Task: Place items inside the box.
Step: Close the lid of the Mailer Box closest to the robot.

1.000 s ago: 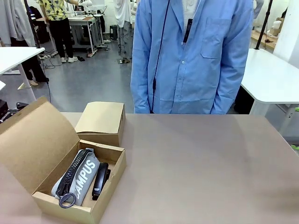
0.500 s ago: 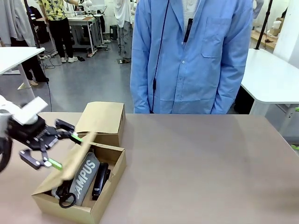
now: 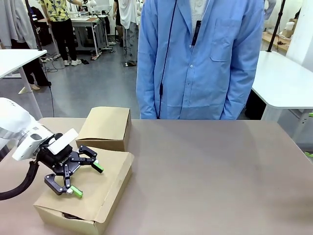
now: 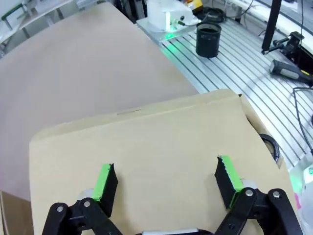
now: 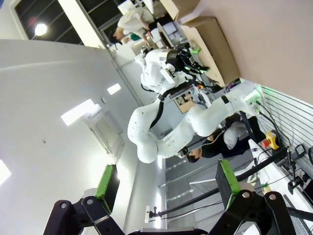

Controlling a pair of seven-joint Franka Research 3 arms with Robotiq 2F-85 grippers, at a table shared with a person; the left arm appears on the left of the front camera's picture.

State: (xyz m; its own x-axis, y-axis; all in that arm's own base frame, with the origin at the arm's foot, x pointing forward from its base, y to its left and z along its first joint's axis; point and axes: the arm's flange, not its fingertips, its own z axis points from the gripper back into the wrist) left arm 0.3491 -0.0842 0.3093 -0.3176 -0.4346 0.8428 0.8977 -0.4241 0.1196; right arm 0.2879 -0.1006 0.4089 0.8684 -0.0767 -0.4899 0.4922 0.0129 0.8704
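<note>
Brown cardboard box (image 3: 105, 188) sits at the tabletop's near left, lid flap lowered flat over its opening. A dark ring pull (image 4: 270, 145) protrudes at one corner; remaining contents concealed.

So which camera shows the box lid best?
The front view: the whole lid lies shut on the box, with the open left tool above it. The left wrist view shows the lid close up, past its edges. The right wrist view shows the box mostly from the side.
</note>
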